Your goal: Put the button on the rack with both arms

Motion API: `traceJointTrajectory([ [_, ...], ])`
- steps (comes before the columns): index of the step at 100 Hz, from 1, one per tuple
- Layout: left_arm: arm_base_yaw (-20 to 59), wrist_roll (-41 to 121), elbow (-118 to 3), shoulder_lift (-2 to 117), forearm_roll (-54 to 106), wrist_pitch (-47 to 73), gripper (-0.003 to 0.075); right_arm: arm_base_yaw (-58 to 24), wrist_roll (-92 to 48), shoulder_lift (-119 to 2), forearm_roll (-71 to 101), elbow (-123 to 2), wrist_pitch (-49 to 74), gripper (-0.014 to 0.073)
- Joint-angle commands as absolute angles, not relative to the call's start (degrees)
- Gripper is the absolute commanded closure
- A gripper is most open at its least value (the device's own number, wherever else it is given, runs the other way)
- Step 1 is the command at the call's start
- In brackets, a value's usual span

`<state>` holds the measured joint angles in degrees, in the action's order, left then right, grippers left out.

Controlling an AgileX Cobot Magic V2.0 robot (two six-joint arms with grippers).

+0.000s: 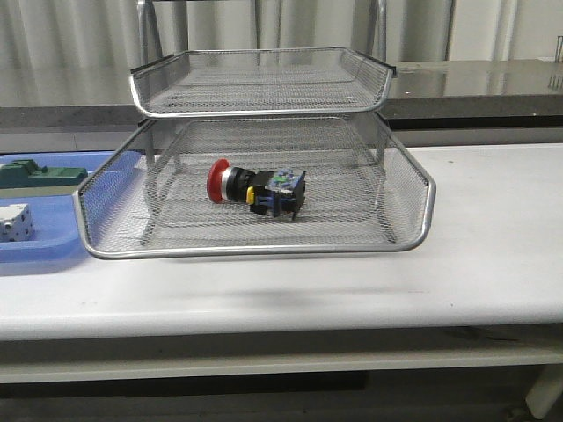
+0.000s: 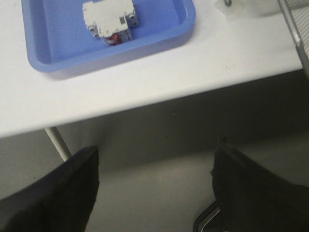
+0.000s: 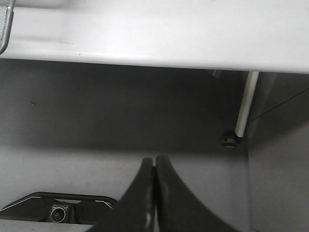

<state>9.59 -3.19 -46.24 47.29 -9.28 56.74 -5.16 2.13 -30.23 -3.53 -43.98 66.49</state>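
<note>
The button [image 1: 255, 189] lies on its side on the lower tier of the silver wire-mesh rack [image 1: 405, 242], red cap pointing left. No arm shows in the front view. In the left wrist view my left gripper [image 2: 154, 159] is open, its black fingers [image 2: 72, 188] wide apart below the table's front edge with only floor between them. In the right wrist view my right gripper [image 3: 155, 162] is shut with nothing in it, fingers pressed together, also below the table edge. A corner of the rack [image 3: 6, 26] shows in that view.
A blue plastic tray [image 1: 35, 251] lies left of the rack with a green block [image 1: 40, 176] and a white cube [image 1: 16, 221]. The left wrist view shows the blue tray [image 2: 186, 29] holding a white switch part [image 2: 108, 19]. A table leg [image 3: 245, 104] stands near the right gripper.
</note>
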Motion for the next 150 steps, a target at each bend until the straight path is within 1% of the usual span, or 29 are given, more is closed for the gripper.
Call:
traceJointTrajectory([
  [1,9.6,-6.2,-43.2,42.6,-9.9,52.9,0.024,-5.0,2.1,-30.5,-4.1,-45.9,63.7,0.0664],
  [16,9.6,-8.2,-36.9,34.2,-9.5,52.9,0.0241,-5.0,2.1,-30.5,-4.1,-45.9,63.7,0.0664],
  [32,9.6,-8.2,-33.2,26.9,-7.4,53.4,0.0241,-5.0,2.1,-30.5,-4.1,-45.9,63.7,0.0664],
  [41,9.6,-8.2,-32.3,24.1,-7.2,54.1,0.0266,-5.0,2.1,-30.5,-4.1,-45.9,63.7,0.0664],
  [48,9.6,-8.2,-32.3,22.5,-7.2,54.6,0.033,-5.0,2.1,-30.5,-4.1,-45.9,63.7,0.0664],
  [55,9.6,-8.2,-32.3,21.5,-7.2,54.6,0.0422,-5.0,2.1,-30.5,-4.1,-45.9,63.7,0.0664],
  [62,9.6,-8.2,-32.3,21.0,-7.2,54.6,0.054,-5.0,2.1,-30.5,-4.1,-45.9,63.7,0.0664],
  [64,9.6,-8.2,-32.3,21.0,-7.2,54.6,0.0563,-5.0,2.1,-30.5,-4.1,-45.9,63.7,0.0664],
  [66,9.6,-8.2,-32.3,21.0,-7.2,54.7,0.0607,-5.0,2.1,-30.5,-4.1,-45.9,63.7,0.0664],
  [76,9.6,-8.2,-32.3,21.0,-7.2,54.7,0.0741,-5.0,2.1,-30.5,-4.1,-45.9,63.7,0.0664],
  [116,9.6,-8.2,-32.3,21.0,-7.2,54.7,0.0741,-5.0,2.1,-30.5,-3.9,-45.9,63.6,0.0664],
  [150,9.6,-8.2,-32.3,21.0,-6.8,54.5,0.0741,-5.0,2.1,-30.5,-2.9,-45.9,60.1,0.0664],
])
